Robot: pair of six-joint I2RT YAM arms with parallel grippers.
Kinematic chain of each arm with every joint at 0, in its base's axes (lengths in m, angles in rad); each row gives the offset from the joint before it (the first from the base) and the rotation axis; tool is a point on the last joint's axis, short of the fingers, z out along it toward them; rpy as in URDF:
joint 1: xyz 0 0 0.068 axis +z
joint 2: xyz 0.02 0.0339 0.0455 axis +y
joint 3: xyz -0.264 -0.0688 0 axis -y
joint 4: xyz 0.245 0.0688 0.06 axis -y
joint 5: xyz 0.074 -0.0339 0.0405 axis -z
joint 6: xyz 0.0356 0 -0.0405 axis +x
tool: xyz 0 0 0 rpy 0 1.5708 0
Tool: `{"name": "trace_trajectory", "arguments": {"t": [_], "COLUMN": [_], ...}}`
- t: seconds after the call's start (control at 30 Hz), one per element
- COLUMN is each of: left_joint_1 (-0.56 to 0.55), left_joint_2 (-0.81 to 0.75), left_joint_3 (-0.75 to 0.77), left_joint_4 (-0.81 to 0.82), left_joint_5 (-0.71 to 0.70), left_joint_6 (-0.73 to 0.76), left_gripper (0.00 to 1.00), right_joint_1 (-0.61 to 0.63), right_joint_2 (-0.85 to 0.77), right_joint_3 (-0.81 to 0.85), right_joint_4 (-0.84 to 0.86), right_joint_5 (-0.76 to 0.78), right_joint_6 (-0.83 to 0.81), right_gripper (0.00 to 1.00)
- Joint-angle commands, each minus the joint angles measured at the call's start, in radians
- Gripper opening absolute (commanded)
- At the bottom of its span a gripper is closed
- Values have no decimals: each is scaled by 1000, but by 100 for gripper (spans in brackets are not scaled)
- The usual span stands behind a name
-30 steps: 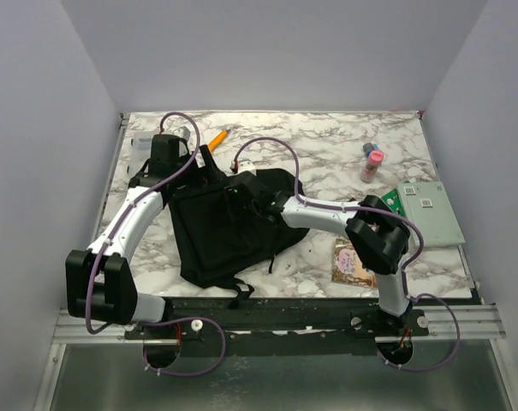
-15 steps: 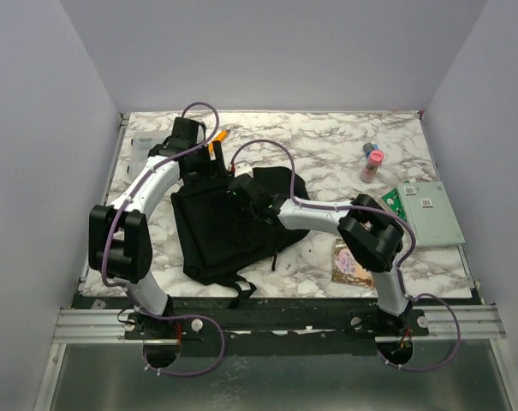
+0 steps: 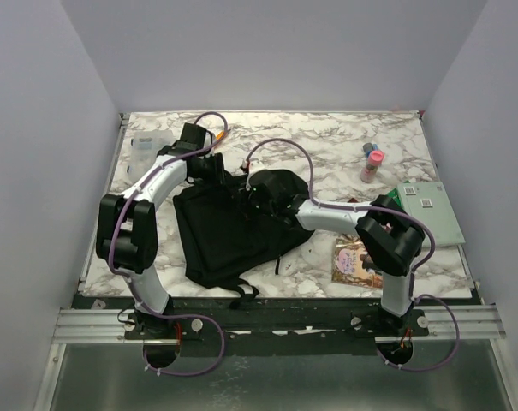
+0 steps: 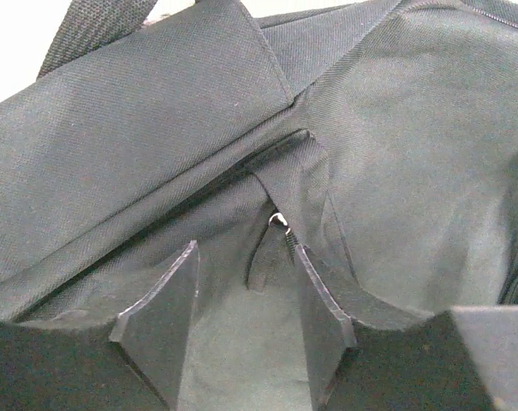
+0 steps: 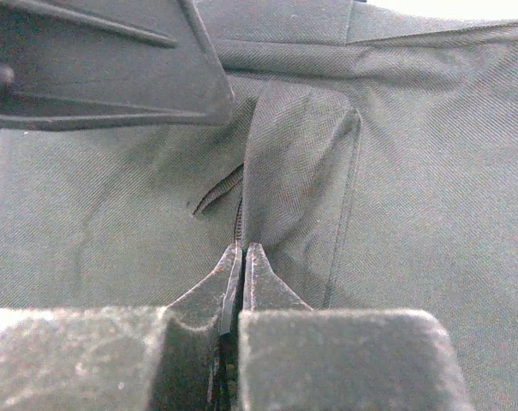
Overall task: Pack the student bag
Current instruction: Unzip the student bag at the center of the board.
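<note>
student bag point(image 3: 229, 231) lies flat on the desk point(image 3: 327, 154), centre-left, with both arms working its top edge. Right tool point(image 5: 243, 253) is clenched, tips pressed together at the foot of a cloth tab point(image 5: 297, 171) on the zip line. Can't tell if any cloth is actually between them, and if it's a sliver, a pull will slip off. Left tool point(image 4: 246, 257) is released, jaws straddling the flap with the zip pull point(image 4: 280, 223). If it clamps off-centre it catches flap, not pull, and the zip could jam on the fabric. The bag is soft and unanchored, so a hard tug likely drags it instead of opening it. The two tools sit very near each other, so there's a collision risk.
</note>
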Motion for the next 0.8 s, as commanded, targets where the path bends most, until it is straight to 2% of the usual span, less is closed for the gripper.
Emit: {"name": "trace_trajectory", "arguments": {"t": [0.0,0.13,0.2,0.3,0.47,0.67,0.77], "left_joint_1": [-6,-15,-50,-113,-133,-123,-81], "left_joint_2": [-126,-266,-307,-305,-270,-344,-338], "left_joint_3": [-46,-172,-202,-192,-205,-323,-357], "left_joint_4": [18,85,92,64,60,176,215], "left_joint_5": [12,26,-17,-104,-30,18,92], "left_joint_6": [15,0,17,55,4,-134,-164], "left_gripper": [49,51,54,54,47,48,48], "right_joint_1": [-54,-94,-96,-101,-119,-124,-125], "right_joint_2": [-62,-59,-65,-83,-79,-85,-105], "right_joint_3": [-54,-67,-70,-73,-109,-156,-206], "right_joint_4": [101,141,160,157,239,272,343], "right_joint_5": [-193,-305,-332,-322,-370,-405,-420], "right_joint_6": [77,201,243,302,424,473,508], "right_gripper": [1,1,1,1,1,1,1]}}
